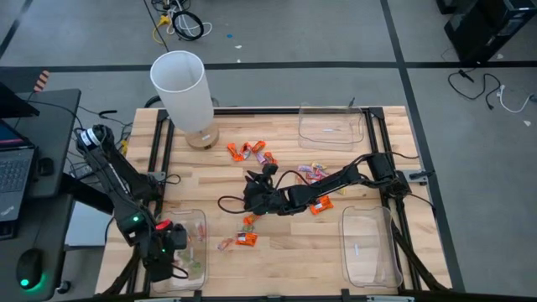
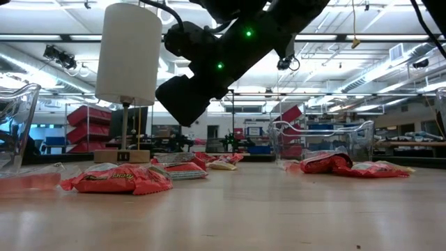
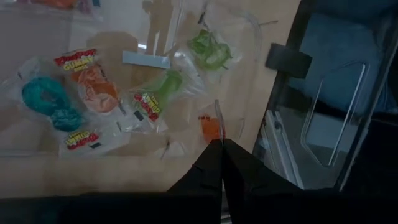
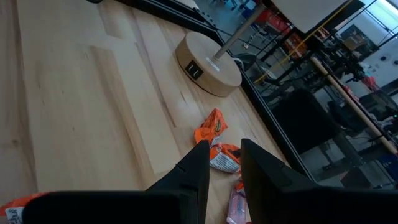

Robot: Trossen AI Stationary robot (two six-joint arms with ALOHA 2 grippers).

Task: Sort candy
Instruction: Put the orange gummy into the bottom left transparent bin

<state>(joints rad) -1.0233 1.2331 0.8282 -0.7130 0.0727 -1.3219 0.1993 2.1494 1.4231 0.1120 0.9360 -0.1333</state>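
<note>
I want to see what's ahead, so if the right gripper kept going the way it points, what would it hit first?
Probably the orange candy wrappers lying just past the right gripper, whose fingers stand apart and empty. Beyond them stands the lamp base. Depth is hard to judge, so it might pass above them.

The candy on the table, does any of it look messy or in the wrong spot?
Yes. Many candy packets lie scattered loose on the wooden table, outside the clear trays. Only the tray under the left gripper holds sweets; the other two trays look bare. A table lamp stands among the sweets, which seems odd.
</note>
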